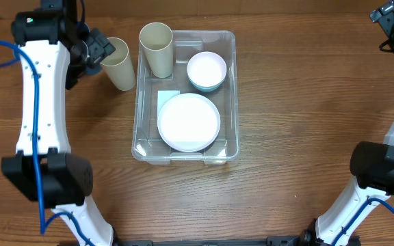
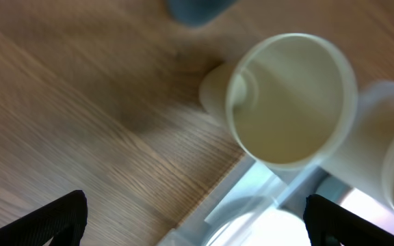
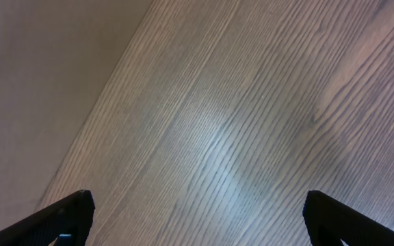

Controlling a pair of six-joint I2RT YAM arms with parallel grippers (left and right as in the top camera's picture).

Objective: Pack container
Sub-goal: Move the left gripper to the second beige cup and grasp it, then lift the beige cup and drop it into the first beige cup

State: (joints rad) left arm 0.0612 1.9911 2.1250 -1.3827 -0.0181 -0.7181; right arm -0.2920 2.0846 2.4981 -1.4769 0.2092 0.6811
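Note:
The clear plastic container (image 1: 230,96) sits mid-table. Inside it are an upright cream cup (image 1: 156,48) in the far-left corner, a small white bowl (image 1: 206,70) and a large white plate (image 1: 189,121). A second cream cup (image 1: 120,63) stands on the table just outside the container's left wall. My left gripper (image 1: 96,48) is right beside this cup, open and empty. In the left wrist view the cup (image 2: 289,99) is ahead of the open fingers (image 2: 195,199), with the container's rim (image 2: 217,205) below it. My right gripper (image 1: 392,22) is far right, open (image 3: 197,199) over bare wood.
The left arm (image 1: 40,102) runs down the table's left side and the right arm (image 1: 388,164) down its right side. A blurred dark blue shape (image 2: 197,10) shows at the top of the left wrist view.

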